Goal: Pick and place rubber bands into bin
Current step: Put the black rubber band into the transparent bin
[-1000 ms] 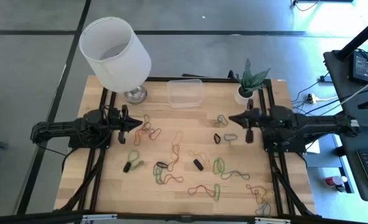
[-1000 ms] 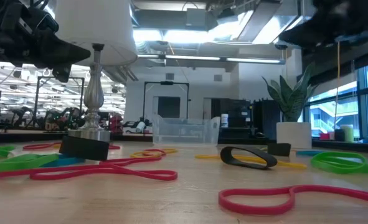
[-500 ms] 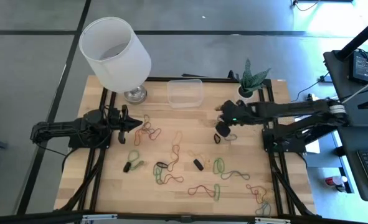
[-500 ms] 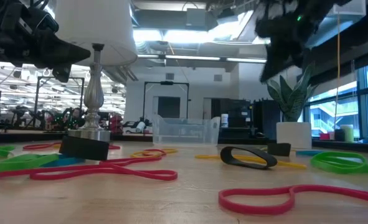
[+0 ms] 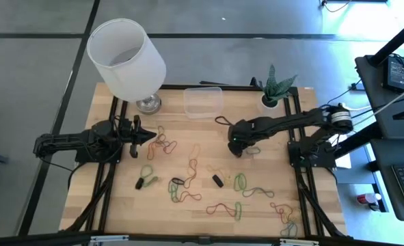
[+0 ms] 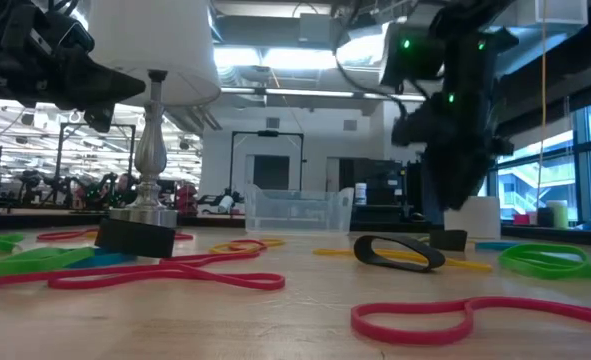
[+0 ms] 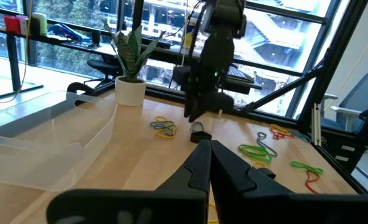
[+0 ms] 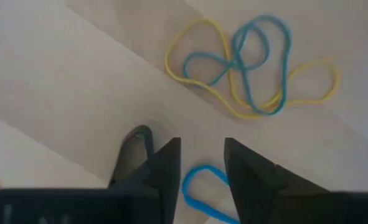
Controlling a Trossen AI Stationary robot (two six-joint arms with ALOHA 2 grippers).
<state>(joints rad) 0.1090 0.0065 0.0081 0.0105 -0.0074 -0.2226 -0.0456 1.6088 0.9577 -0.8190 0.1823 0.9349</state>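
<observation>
Rubber bands in several colours lie scattered flat on the wooden table, among them a green one and a red one. The clear bin stands at the far edge. My right gripper points down, open, just above the table right of the middle. A blue band lies below the gap between its fingers, a black band beside one finger, and a yellow and blue tangle farther off. My left gripper waits shut and level at the table's left.
A lamp with a large white shade stands at the far left corner, its metal foot on the table. A small potted plant stands at the far right. Black frame rails run along both sides of the table.
My right gripper has swung from its level place at the table's right edge toward the middle of the table, sinking and tipping until it points down over the bands there. The bands and the bin lie as before.
</observation>
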